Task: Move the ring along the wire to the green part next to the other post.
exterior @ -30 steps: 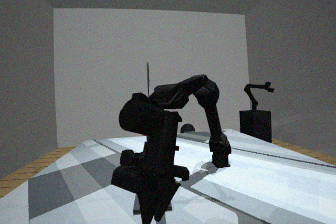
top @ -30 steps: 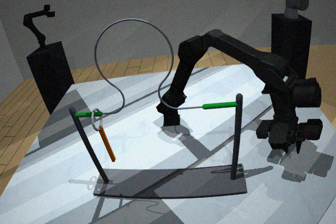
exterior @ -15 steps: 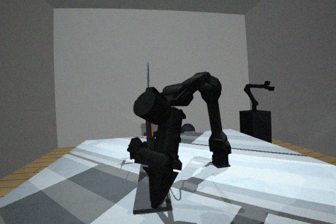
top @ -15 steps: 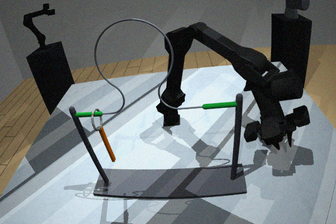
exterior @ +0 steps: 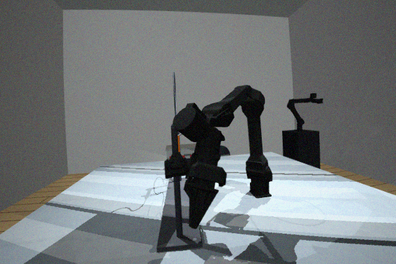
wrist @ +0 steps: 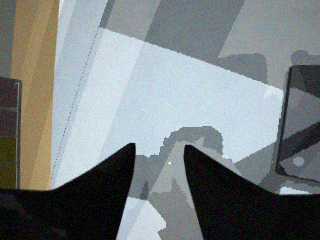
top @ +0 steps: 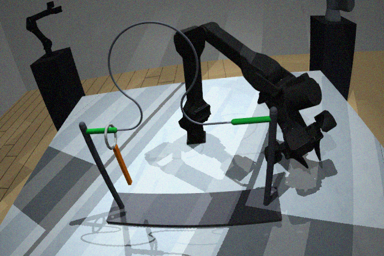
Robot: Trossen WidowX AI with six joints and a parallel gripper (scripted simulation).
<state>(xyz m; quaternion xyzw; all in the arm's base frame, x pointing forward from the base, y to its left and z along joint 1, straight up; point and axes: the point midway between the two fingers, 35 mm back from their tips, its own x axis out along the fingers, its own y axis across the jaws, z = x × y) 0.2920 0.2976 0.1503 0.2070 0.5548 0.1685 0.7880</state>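
Ring [top: 110,136] hangs on the green sleeve [top: 101,130] by the post near the table's left edge, orange handle [top: 122,164] dangling free. Gripper [top: 311,157] sits at the right edge, fingers partly closed, holding nothing. Handle looks light, rigid, thin; best pinched mid-length.

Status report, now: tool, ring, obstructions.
Tool partly closed, holding nothing, low beside the right-hand post. Ring hangs on far green section, orange handle untouched. Post and grey wire between them.
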